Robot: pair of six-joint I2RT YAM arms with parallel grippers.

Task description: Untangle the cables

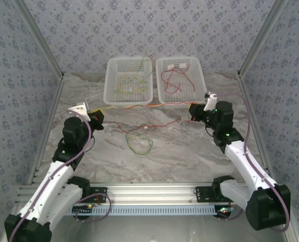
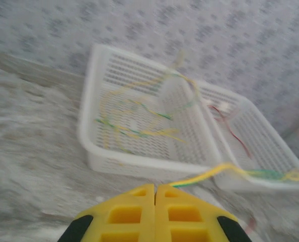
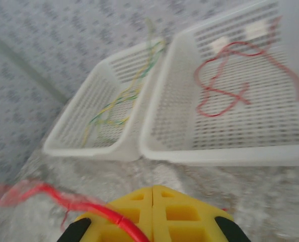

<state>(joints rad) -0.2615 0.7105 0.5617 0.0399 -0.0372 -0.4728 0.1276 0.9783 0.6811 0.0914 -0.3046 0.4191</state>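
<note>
A thin line of cables (image 1: 147,105) runs taut between my two grippers, in front of the baskets. My left gripper (image 1: 101,113) (image 2: 155,185) is shut on a yellow-green cable (image 2: 210,174) that leaves its tips to the right. My right gripper (image 1: 192,109) (image 3: 152,187) is shut. A red cable (image 3: 96,208) crosses its left finger and runs back toward the seam between the jaws. More red cable (image 1: 149,124) and a yellow-green loop (image 1: 139,143) lie loose on the table between the arms.
Two white mesh baskets stand side by side at the back. The left basket (image 1: 107,95) holds yellow and green cables (image 1: 132,83). The right basket (image 1: 202,84) holds a red cable (image 1: 175,79). Patterned walls close in the sides and the back.
</note>
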